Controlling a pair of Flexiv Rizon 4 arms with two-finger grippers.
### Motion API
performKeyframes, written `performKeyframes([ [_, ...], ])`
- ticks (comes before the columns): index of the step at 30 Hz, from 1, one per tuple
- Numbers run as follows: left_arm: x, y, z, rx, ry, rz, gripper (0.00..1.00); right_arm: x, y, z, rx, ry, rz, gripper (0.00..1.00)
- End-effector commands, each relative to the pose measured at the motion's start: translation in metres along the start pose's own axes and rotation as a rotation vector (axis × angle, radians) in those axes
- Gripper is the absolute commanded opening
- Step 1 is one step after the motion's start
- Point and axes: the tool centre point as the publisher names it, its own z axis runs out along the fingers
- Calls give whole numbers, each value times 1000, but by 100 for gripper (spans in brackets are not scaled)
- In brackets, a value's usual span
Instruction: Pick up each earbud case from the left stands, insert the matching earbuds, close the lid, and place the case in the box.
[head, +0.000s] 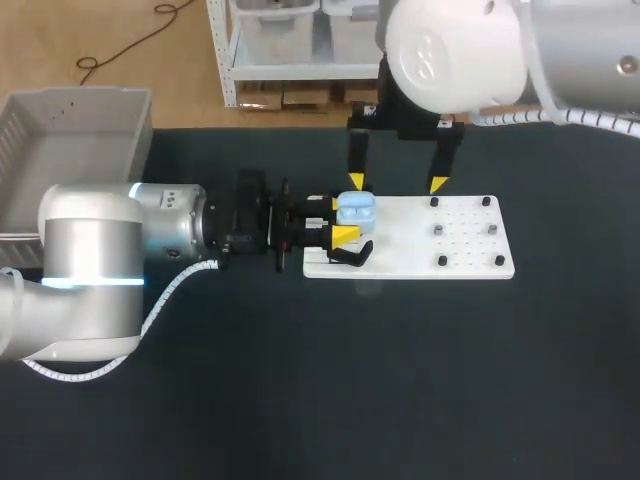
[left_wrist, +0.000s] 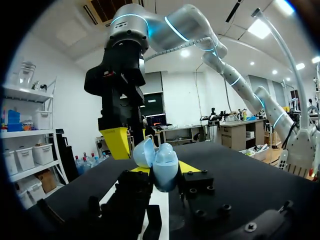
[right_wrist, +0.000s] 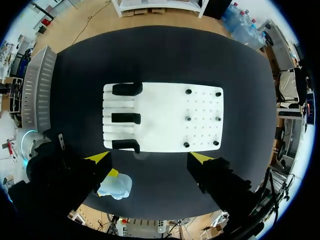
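**Case in the left gripper, lid open, mouth up**

- You have the case (head: 356, 208) pinched in the left gripper (head: 341, 220), with one yellow tip on each side. The left wrist view shows both fingers against its lower half.
- Case (left_wrist: 164, 170) orientation: it stands on end with its long axis vertical and the open mouth facing up. The lid is hinged back and leans to one side, toward the nearer finger of the right gripper.
- From the head view you look straight into the two wells. I can't tell whether earbuds are seated in them.
- Location: the case is held above the left end of the white board (head: 470, 250), by the black stands (right_wrist: 125, 118) and clear of them.
- The right gripper (head: 397, 183) hangs over the board's far edge with its fingers spread wide and nothing between them. One tip is just beside the case and the other is near the pegs (head: 438, 230).
- In the right wrist view the case (right_wrist: 116, 186) sits below and beside that gripper's (right_wrist: 149, 157) finger.
- The grey box (head: 80, 96) is at the table's (head: 400, 380) far left corner, well apart from the case.
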Motion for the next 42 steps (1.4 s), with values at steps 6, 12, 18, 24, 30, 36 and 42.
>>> performKeyframes([
  [6, 5, -1, 0, -3, -13, 3, 0, 20, 5, 5, 6, 53, -10, 100],
  [12, 5, -1, 0, -3, -13, 3, 0, 27, 4, 1, -2, 55, -10, 100],
  [18, 5, -1, 0, -3, -13, 3, 0, 30, 4, 4, 3, 72, -14, 100],
  [24, 5, -1, 0, -3, -13, 3, 0, 27, -5, -15, 9, -69, 27, 100],
  [30, 5, -1, 0, -3, -13, 3, 0, 31, -25, -48, -16, -216, 49, 100],
  [36, -10, 13, -20, -85, 1, -14, 0, 49, -49, -76, -74, -325, 39, 100],
  [42, -42, 35, -55, -222, 20, -21, 0, 68, -52, -86, -83, -388, -30, 100],
])
